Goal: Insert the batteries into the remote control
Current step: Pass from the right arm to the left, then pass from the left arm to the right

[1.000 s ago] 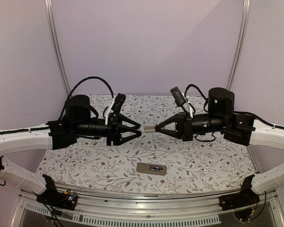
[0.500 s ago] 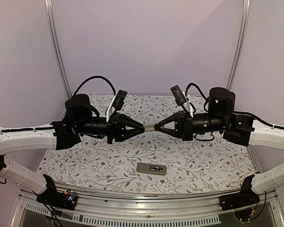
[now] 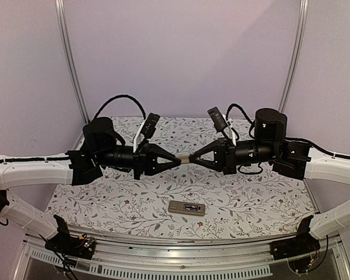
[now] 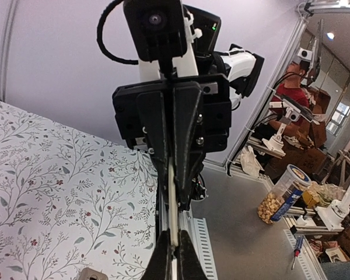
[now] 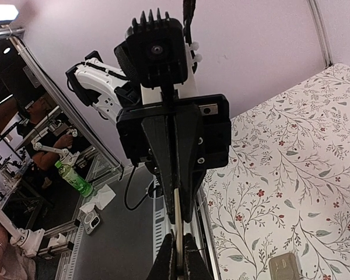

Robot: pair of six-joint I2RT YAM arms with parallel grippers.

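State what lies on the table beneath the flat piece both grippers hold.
Below the flat piece: patterned table cover and, slightly nearer the bases, the remote control, tan side up. Its dark middle is too small to read.

Lilac walls (image 3: 181, 52) behind a floral tablecloth (image 3: 251, 204); metal rail (image 3: 181, 255) along the near edge.

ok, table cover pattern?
Table cover is white with grey leafy vines and small dark-red flowers; clearest in left wrist view.
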